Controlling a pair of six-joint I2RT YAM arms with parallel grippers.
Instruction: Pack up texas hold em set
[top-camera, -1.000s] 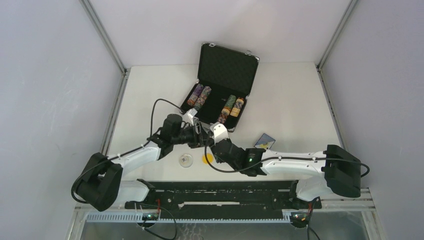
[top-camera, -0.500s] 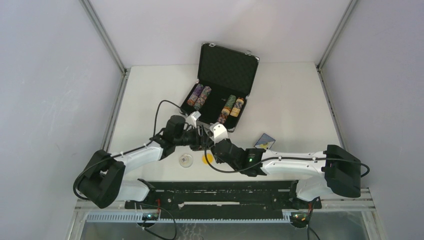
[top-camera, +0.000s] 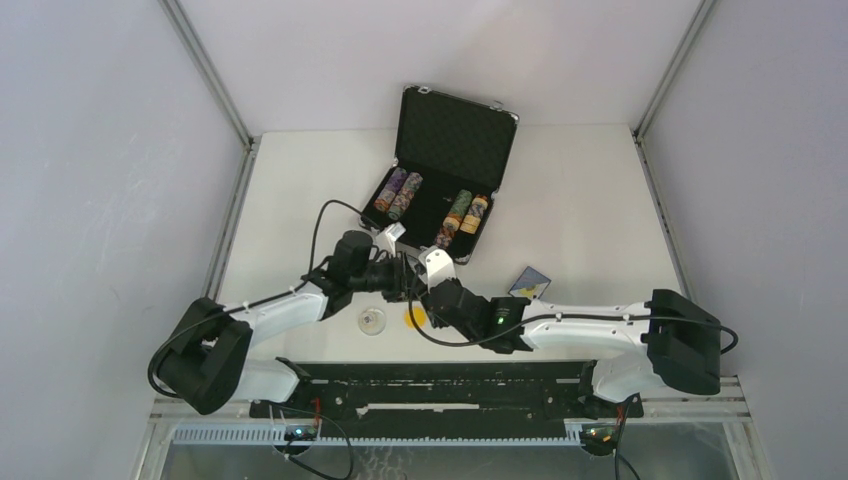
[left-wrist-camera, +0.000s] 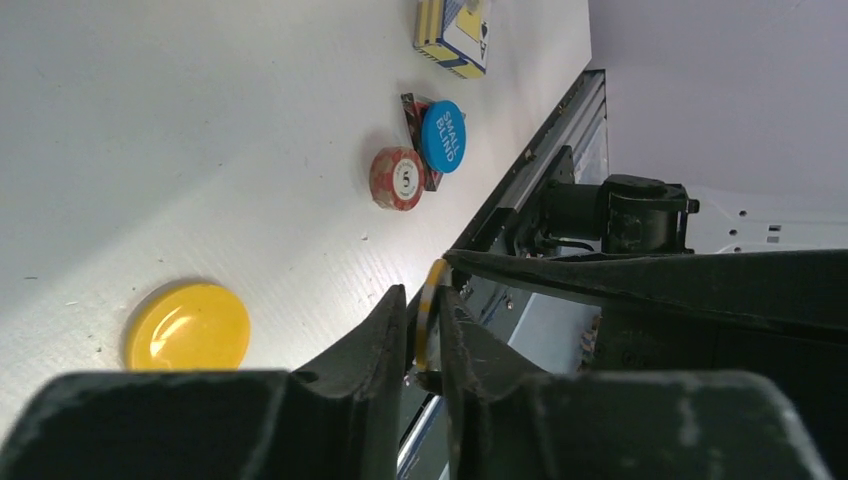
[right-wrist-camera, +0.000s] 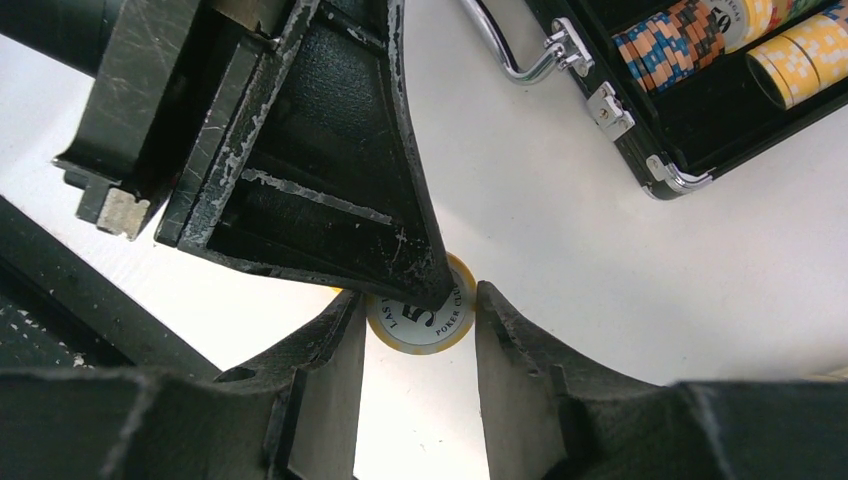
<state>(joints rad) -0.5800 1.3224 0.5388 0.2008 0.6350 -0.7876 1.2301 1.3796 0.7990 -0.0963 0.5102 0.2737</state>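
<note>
Case (top-camera: 455, 130) at upper centre of the table (top-camera: 580, 200), chip rolls (top-camera: 398, 193) inside — card deck (top-camera: 529, 282) lower right, tokens (top-camera: 372, 320) below; one chip (right-wrist-camera: 420, 325) between left end effector (left-wrist-camera: 425, 305) and right end effector (right-wrist-camera: 418, 300).

The bench (top-camera: 580, 200) is white. At 12 o'clock the case (top-camera: 455, 130) is black with silver edges. Its chip rolls (top-camera: 398, 193) are striped purple, green, orange and yellow. The yellow-rimmed chip (right-wrist-camera: 420, 318) has a white middle. The yellow token (left-wrist-camera: 188, 325) is plain, the blue token (left-wrist-camera: 442, 136) has white words, and the red chip (left-wrist-camera: 397, 178) has pale spots
</note>
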